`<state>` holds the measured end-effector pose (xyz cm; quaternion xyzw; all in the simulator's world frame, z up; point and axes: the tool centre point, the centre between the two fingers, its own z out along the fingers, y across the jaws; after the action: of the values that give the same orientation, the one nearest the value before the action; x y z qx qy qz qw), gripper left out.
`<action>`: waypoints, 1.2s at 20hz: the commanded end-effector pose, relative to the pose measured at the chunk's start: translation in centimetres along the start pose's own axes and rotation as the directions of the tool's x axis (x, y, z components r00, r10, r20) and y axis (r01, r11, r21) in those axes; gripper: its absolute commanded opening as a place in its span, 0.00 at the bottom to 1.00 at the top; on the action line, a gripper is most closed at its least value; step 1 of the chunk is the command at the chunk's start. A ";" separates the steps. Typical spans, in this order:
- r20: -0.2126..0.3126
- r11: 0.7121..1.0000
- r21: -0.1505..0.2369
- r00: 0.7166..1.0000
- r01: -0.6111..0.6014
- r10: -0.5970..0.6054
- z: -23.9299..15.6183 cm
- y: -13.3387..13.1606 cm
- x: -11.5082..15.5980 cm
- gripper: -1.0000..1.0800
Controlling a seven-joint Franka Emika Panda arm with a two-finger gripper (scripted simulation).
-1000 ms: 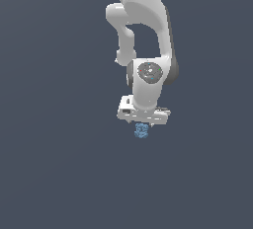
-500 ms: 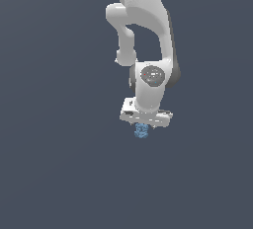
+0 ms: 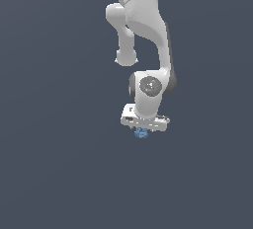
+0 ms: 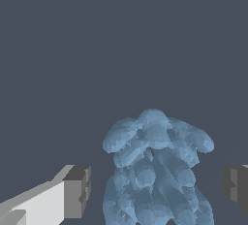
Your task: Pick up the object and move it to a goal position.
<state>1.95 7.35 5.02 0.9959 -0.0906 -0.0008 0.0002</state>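
While the exterior view shows only a blue lump [image 3: 142, 133] under the gripper [image 3: 143, 130], the wrist view shows spread fingers [image 4: 77, 191] flanking it, gaps both sides

light: even, dim, flat | shadows: none cast | glare: none | focus: sharp, coarse render

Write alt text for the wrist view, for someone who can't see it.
A lumpy light-blue object sits between the two grey fingertips of the white gripper, with a visible gap on each side, so the open jaws are not touching it. Behind it is only a plain dark grey-blue background.
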 end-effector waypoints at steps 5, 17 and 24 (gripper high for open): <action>-0.001 1.000 0.000 1.000 -0.001 0.001 0.9 -0.1 0.2 0.00; -0.002 1.000 0.001 1.000 -0.001 0.001 0.7 0.0 0.2 0.00; -0.002 1.000 0.001 1.000 -0.001 0.001 -1.2 0.7 1.5 0.00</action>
<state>2.96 6.69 5.58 0.9959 -0.0909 -0.0003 0.0000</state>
